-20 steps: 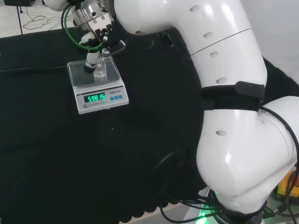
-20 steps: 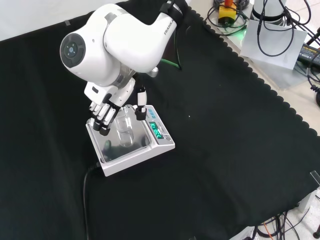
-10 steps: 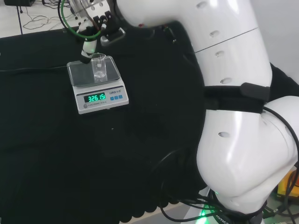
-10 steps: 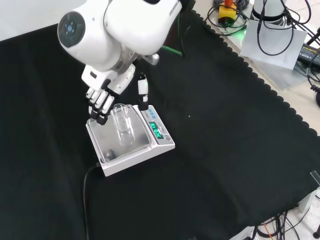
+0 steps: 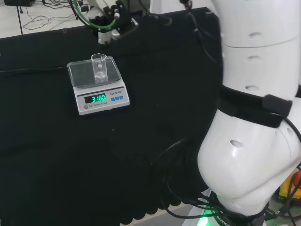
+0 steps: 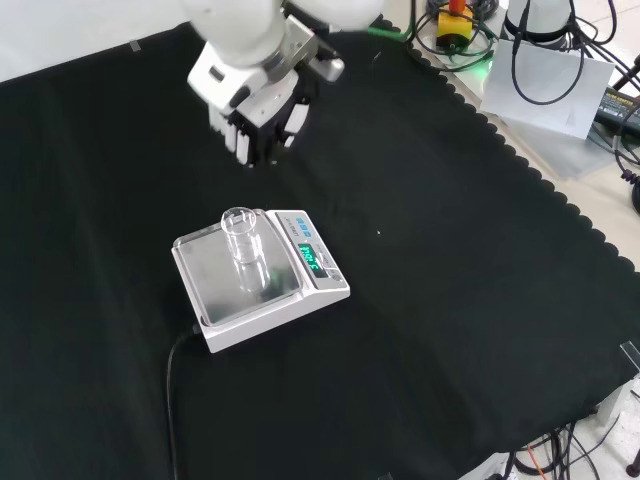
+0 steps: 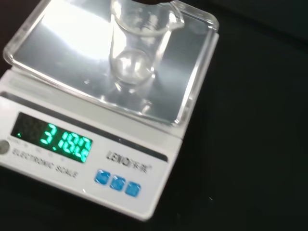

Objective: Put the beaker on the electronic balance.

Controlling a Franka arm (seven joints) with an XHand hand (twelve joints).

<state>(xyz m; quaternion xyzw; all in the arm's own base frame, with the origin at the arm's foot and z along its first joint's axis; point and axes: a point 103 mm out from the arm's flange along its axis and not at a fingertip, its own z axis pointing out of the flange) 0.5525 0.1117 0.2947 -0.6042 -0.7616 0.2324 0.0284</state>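
Observation:
A small clear glass beaker (image 5: 99,67) stands upright and alone on the steel pan of the white electronic balance (image 5: 81,79), whose green display is lit. In the front view the beaker (image 6: 241,240) sits near the pan's far side, on the balance (image 6: 215,290). The hand (image 6: 258,110) hangs well above and beyond it, fingers relaxed and pointing down, holding nothing. In the head view the hand (image 5: 111,28) is at the top edge, behind the balance. The wrist view looks down on the beaker (image 7: 137,48) and the balance's pan (image 7: 57,45).
A black cable (image 6: 172,385) runs from the balance toward the cloth's near edge in the front view. The cloth's scalloped edge (image 6: 560,200) lies at the right, with cables and gear beyond. The arm's white links (image 5: 249,117) take up the head view's right.
The hand rose up and away from the balance. The beaker stayed on the pan, and the display reading fell.

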